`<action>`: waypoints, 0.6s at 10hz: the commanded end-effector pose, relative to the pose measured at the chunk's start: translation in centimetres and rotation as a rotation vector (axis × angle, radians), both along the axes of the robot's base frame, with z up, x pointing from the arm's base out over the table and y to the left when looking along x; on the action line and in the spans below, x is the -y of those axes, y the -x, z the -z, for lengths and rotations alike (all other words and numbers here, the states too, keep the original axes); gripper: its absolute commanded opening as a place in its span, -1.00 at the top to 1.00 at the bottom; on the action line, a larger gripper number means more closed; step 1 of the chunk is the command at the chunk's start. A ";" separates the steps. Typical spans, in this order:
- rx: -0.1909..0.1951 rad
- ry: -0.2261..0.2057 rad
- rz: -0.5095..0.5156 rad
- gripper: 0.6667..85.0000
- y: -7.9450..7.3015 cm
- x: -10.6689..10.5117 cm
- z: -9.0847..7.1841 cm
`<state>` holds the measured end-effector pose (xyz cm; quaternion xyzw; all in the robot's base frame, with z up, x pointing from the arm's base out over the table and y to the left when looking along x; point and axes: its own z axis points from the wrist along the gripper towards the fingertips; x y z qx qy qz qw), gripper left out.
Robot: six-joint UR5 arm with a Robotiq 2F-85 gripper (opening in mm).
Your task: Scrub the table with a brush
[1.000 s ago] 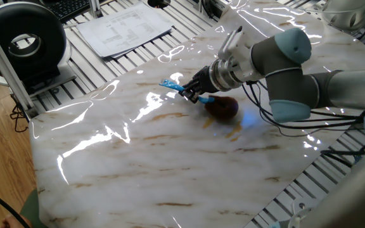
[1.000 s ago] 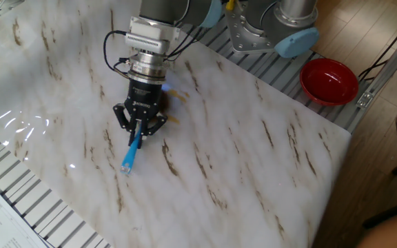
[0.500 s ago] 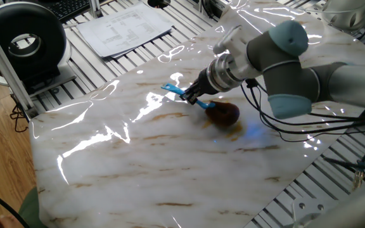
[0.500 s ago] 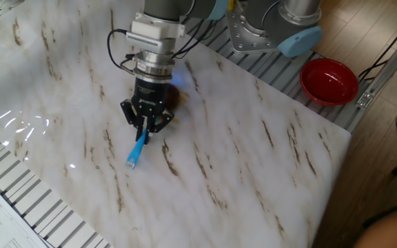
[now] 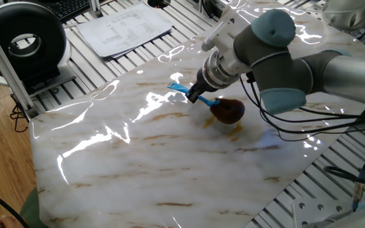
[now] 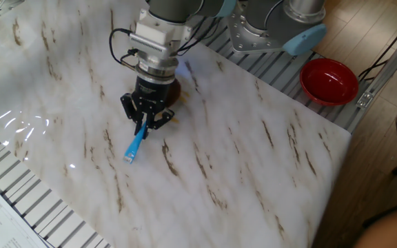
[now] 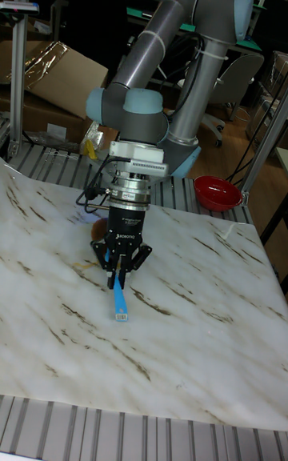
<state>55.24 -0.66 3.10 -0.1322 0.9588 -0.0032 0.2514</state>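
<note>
The brush (image 5: 225, 111) lies low on the white marble table (image 5: 138, 171), its fuzzy brown head pressed on the surface beside an orange-brown stain (image 5: 233, 132). Its blue handle (image 6: 136, 145) sticks out past the fingers toward the table's edge; the same blue handle (image 7: 118, 298) points at the camera in the tall fixed view. My gripper (image 5: 195, 96) is shut on the handle close to the head. In the other fixed view the gripper (image 6: 144, 124) hides most of the brown head. The gripper (image 7: 118, 266) points down at a slant.
A red bowl (image 6: 329, 80) sits off the table near the arm's base. Printed papers (image 5: 122, 26) and a black round device (image 5: 21, 44) lie on the ribbed metal frame beyond the table. Black cables (image 5: 309, 123) trail beside the arm.
The gripper and brush have slid a short way across the table, toward the arm's base, and the wrist has turned a little. The grip on the handle is unchanged.
</note>
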 end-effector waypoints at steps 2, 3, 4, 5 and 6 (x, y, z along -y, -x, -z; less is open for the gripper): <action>-0.068 -0.108 0.174 0.99 0.9 -1.2 0.0; -0.052 -0.081 0.246 0.99 0.6 0.3 -0.1; -0.052 -0.044 0.275 0.99 0.8 1.5 0.0; -0.070 -0.012 0.249 0.99 1.3 1.9 0.2; -0.088 0.007 0.181 0.99 1.1 3.0 -0.6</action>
